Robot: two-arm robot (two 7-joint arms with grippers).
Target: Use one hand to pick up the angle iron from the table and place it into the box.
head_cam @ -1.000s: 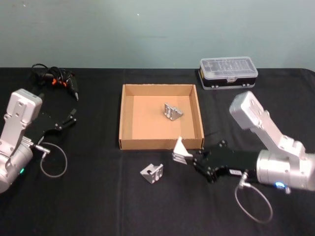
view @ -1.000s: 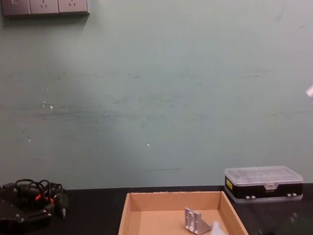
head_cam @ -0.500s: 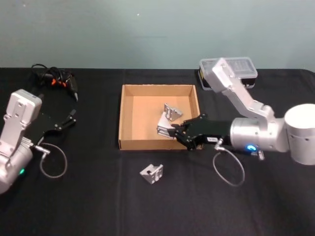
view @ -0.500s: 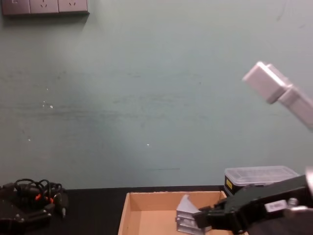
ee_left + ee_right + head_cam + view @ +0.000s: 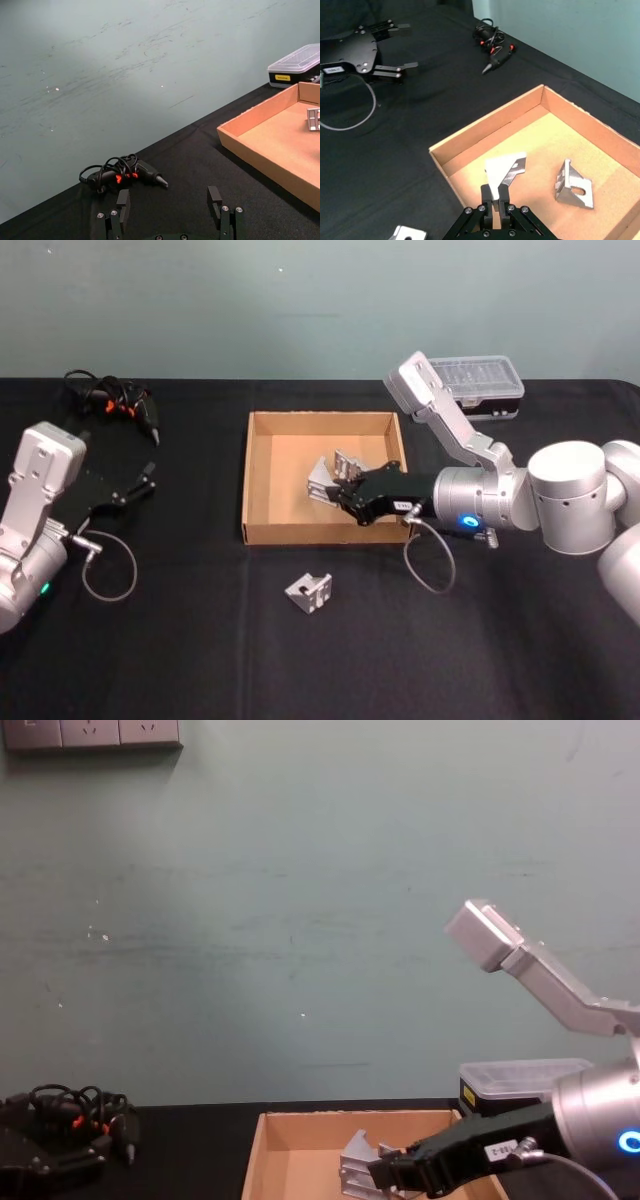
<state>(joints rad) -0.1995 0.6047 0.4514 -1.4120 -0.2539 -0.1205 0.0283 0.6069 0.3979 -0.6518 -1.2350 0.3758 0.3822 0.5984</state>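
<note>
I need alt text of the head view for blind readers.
The black right pincer holds a silver angle iron over the tan cardboard box, where another angle iron lies. A third angle iron lies on the black table; the open left pincer rests far left.

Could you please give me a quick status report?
Right gripper shut on bracket, over box. Left gripper open, idle at left of table. Second bracket in box, third bracket on table. Nothing blocking.
</note>
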